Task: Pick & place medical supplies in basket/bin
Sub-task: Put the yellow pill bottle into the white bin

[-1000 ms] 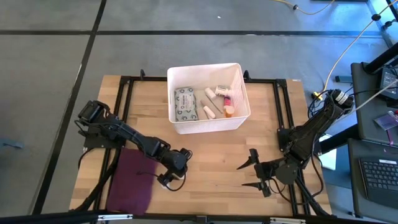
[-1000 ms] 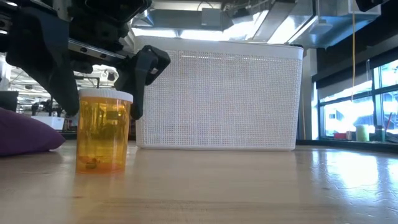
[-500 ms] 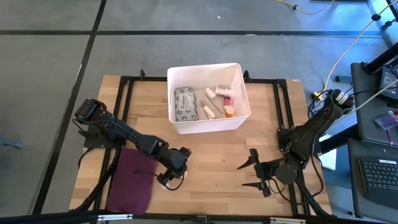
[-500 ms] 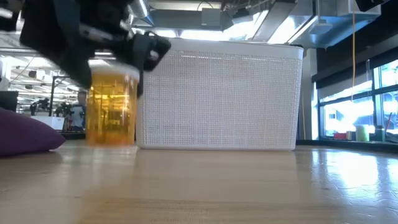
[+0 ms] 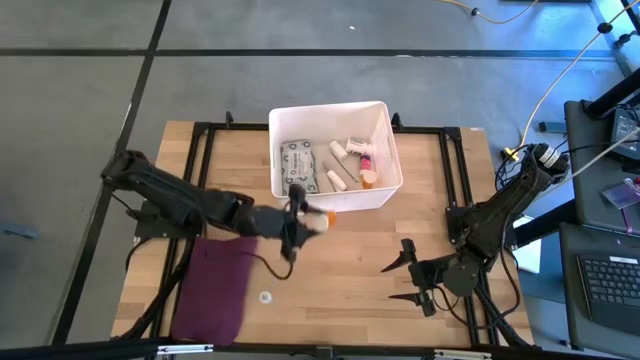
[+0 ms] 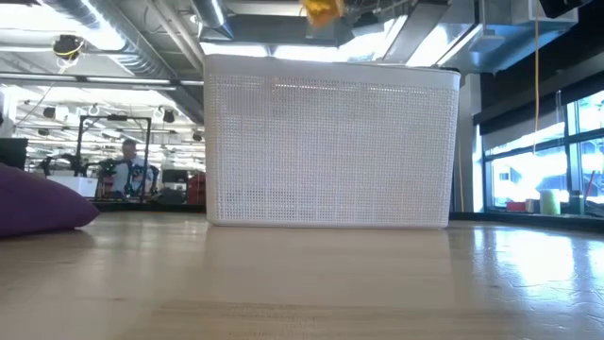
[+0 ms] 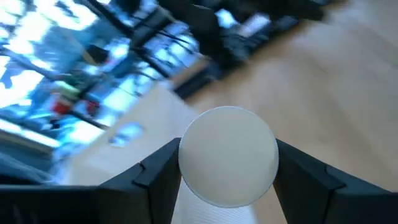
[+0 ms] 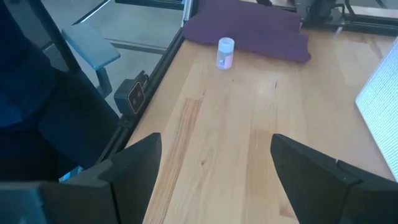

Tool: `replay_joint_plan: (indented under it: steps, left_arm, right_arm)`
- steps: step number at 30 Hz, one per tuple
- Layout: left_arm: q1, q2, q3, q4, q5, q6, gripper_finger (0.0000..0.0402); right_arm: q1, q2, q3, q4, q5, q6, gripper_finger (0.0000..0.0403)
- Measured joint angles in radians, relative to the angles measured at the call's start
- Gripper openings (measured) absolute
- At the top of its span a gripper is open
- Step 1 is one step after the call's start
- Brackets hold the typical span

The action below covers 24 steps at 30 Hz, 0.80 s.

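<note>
Pill bottle: an amber bottle (image 5: 318, 218) with a white cap (image 7: 227, 155), lifted off the desk and lying tilted in the air, just at the near wall of the bin.
Left gripper: (image 5: 300, 215) clenched on the pill bottle; in the left wrist view the two dark fingers (image 7: 158, 174) press on either side of the bottle, its cap facing the camera.
Bottle in low view: only an amber scrap (image 6: 323, 10) shows at the upper edge, above the bin's rim.
Bin: the white tub (image 5: 384, 192) stands at the middle of the desk's far edge; its mesh-textured near wall (image 6: 330, 151) takes up the middle of the low view.
Bin contents: a grey-green packet (image 5: 298, 166) on the left side, several small white tubes and vials (image 5: 340, 165) on the right, one with an orange end (image 5: 368, 179).
Right gripper: (image 5: 404, 281) waits with jaws spread, holding nothing, near the desk's front right corner, well apart from the bin.
Small vial: a white-capped vial (image 8: 225, 52) stands on the bare wood just beside the maroon cloth (image 5: 213, 288), towards the front left of the desk (image 5: 350, 260).
Open room: bare wood stretches between the bin's near wall and the desk's front edge, and between the two grippers.
Desk edges: black rails (image 5: 453, 170) run along the left and right sides, close to the bin's far corners.
</note>
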Motion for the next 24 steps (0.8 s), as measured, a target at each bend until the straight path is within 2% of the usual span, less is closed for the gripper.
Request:
replay_joint_plan:
  steps: [3, 7, 16, 24]
  left_arm:
    - [0.055, -0.009, 0.034, 0.037, -0.002, 0.038, 0.0213]
    - [0.152, -0.010, 0.070, 0.038, 0.066, 0.037, 0.0213]
    - [0.433, 0.016, 0.075, 0.155, 0.384, -0.039, 0.0213]
    - [0.623, 0.166, 0.075, 0.346, 0.632, -0.122, 0.0213]
  right_arm:
    - [0.000, 0.000, 0.000, -0.004, 0.000, 0.017, 0.0304]
    - [0.000, 0.000, 0.000, -0.011, 0.000, 0.017, 0.0304]
    - [0.000, 0.000, 0.000, -0.017, 0.000, 0.016, 0.0304]
    - [0.000, 0.000, 0.000, -0.033, 0.000, 0.014, 0.0304]
